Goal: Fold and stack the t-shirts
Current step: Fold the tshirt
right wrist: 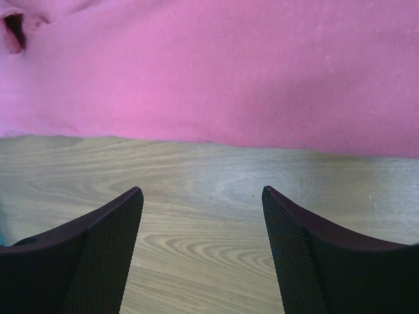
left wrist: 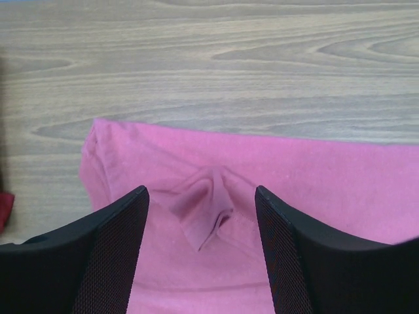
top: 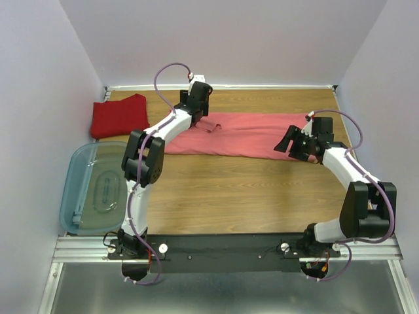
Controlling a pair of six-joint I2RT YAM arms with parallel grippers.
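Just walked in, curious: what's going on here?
Shirt folding, in progress. The salmon-pink shirt lies as a long strip across the table. The left gripper is open over a small pinched-up ridge near one end. The right gripper is open over bare wood beside the shirt's edge. The deep red shirt sits folded at the far left.

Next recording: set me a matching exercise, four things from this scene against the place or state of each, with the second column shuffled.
Things:
1. salmon-pink t-shirt
2. deep red t-shirt
3. bluish bin
4. right pincer

Places or states:
A. folded, at the far left corner of the table
B. at the left edge, on the near side
C. laid out as a long strip across the far side
D. open, over bare wood beside the edge of pink cloth

Pairs: 1-C, 2-A, 3-B, 4-D
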